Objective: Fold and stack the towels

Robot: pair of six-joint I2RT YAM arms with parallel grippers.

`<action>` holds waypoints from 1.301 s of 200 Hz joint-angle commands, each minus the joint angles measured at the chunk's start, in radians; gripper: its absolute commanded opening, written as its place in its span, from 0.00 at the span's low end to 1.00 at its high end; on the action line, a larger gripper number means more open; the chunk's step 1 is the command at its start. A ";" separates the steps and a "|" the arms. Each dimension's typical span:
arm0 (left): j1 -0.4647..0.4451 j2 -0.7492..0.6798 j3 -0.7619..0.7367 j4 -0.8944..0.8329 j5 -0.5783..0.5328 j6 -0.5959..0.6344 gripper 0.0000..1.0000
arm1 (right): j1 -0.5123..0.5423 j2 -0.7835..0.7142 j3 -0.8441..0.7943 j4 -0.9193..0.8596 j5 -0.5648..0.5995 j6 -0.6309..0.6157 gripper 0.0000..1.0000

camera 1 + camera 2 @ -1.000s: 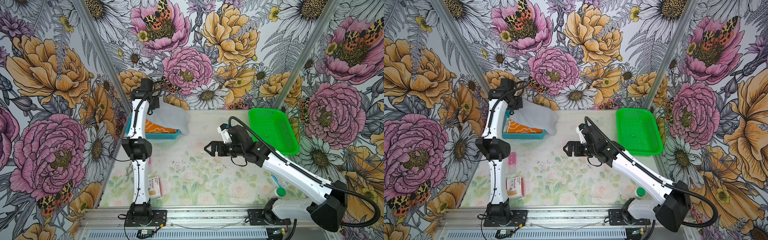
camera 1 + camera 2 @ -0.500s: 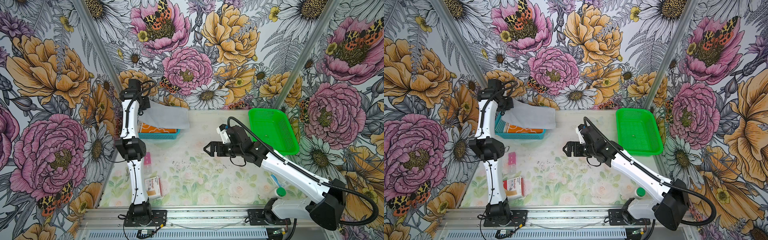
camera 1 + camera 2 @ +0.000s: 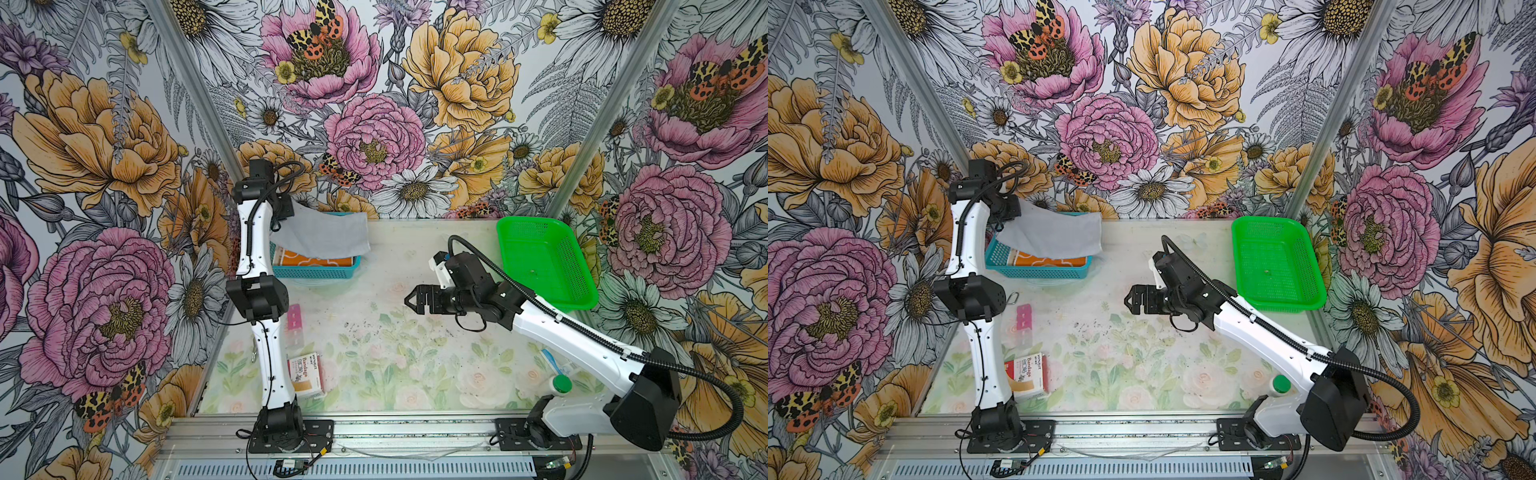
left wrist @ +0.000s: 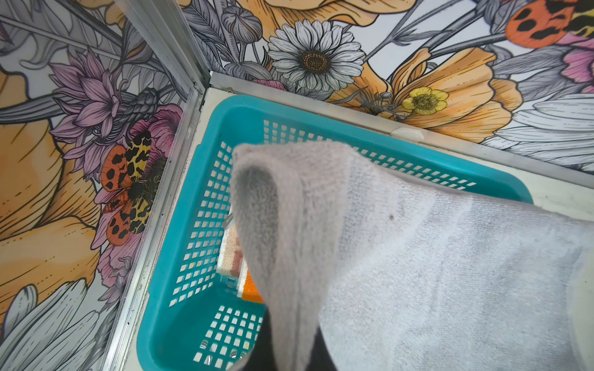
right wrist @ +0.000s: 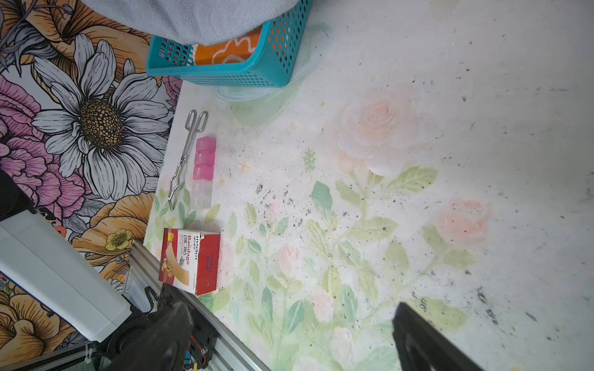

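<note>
The left gripper (image 3: 289,210) has drawn the grey towel (image 3: 328,237) toward the back-left corner, clamped on its edge above the teal basket (image 3: 316,273) holding the orange towel (image 3: 316,262), while the right gripper (image 3: 412,300) hovers well clear, jaws apart.

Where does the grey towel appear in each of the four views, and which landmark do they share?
In a top view: grey towel hanging over the teal basket, far left corner.
In a top view: same place.
Left wrist: close up, hiding part of the basket.
Right wrist: only its edge, over the basket.
Shared landmark: the teal basket.
</note>
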 commanded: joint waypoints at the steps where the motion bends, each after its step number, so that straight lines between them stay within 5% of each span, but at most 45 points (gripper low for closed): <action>1: 0.004 0.034 0.017 0.040 -0.035 0.024 0.00 | 0.010 0.005 0.028 0.004 0.004 -0.001 0.99; 130: -0.006 0.073 0.039 0.042 -0.128 0.006 0.00 | 0.010 0.046 0.026 0.005 -0.023 -0.019 0.99; 167: 0.019 0.089 0.049 0.042 -0.105 -0.023 0.57 | 0.010 0.037 0.018 0.004 -0.021 -0.018 0.99; 191: 0.026 0.076 0.043 0.044 -0.076 -0.036 0.72 | 0.010 0.030 0.005 0.005 -0.016 -0.015 0.99; 238: 0.023 -0.022 -0.045 0.047 0.086 -0.076 0.82 | 0.010 0.020 -0.005 0.005 -0.008 -0.022 0.99; 260: 0.005 -0.122 -0.134 0.057 0.169 -0.094 0.99 | 0.008 -0.016 -0.019 0.007 0.041 -0.047 0.99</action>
